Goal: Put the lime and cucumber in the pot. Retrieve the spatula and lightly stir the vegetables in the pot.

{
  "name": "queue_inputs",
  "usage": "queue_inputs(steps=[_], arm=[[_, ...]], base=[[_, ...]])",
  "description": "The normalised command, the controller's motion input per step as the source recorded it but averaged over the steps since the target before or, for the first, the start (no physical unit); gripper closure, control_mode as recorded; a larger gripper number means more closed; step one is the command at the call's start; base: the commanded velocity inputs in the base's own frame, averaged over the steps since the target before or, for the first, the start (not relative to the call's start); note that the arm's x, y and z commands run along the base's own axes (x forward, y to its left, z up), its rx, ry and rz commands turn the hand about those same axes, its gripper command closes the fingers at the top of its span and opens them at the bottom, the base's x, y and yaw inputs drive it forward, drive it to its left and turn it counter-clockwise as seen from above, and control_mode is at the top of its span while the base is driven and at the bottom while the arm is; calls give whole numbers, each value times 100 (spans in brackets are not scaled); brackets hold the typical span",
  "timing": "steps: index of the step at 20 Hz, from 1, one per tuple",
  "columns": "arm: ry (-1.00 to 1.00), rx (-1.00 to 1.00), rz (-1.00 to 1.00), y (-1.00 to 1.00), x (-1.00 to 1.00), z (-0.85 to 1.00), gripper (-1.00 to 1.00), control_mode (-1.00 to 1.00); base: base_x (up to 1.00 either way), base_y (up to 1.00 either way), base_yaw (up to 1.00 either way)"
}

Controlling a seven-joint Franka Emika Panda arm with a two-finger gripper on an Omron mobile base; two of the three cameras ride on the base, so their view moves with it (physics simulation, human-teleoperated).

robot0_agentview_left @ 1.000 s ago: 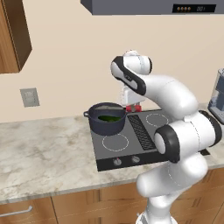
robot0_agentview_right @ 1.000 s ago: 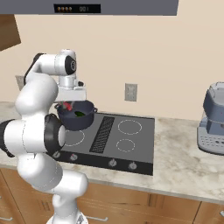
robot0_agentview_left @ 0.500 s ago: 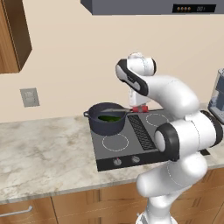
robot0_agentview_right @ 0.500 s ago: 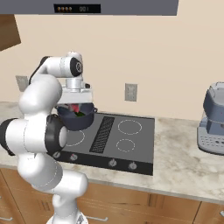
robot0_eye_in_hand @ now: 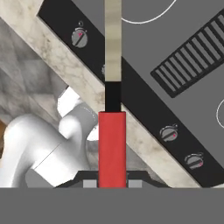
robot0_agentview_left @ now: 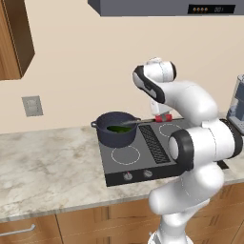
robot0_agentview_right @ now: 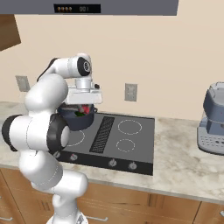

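In the left base view, a wooden cabinet hangs at the far left above a grey wall outlet, and the marbled table runs across below them. Further right the dark cooktop is set into the table, and the pot stands on its rear left burner, with green vegetables lying inside it; single pieces cannot be told apart. The silvery head end of the spatula reaches across the pot's right rim, over the green contents, while its red handle runs right to the hand, which hangs just beside the pot under the bent white arm. Above, the range hood spans the top edge. In the right base view, the hand hangs over the pot, a bit of red and green showing at the rim beneath it, and the cooktop stretches right from there. Behind it sits a second wall outlet, and at the far right a grey coffee machine stands on the table. In the hand view, the hand is clenched on the spatula, whose red handle rises straight up between the fingertips, then turns black and pale toward the top, above the cooktop's knobs.
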Motion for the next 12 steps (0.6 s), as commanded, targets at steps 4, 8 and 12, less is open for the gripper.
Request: queue_inputs(steps=[4,8,12], arm=[[3,-15,-7,7,11,0,100,-100],[3,-15,-3,26,26,0,100,-100],[6,-19,0,31,37,0,100,-100]], base=[[0,0,0],[0,0,0],[0,0,0]])
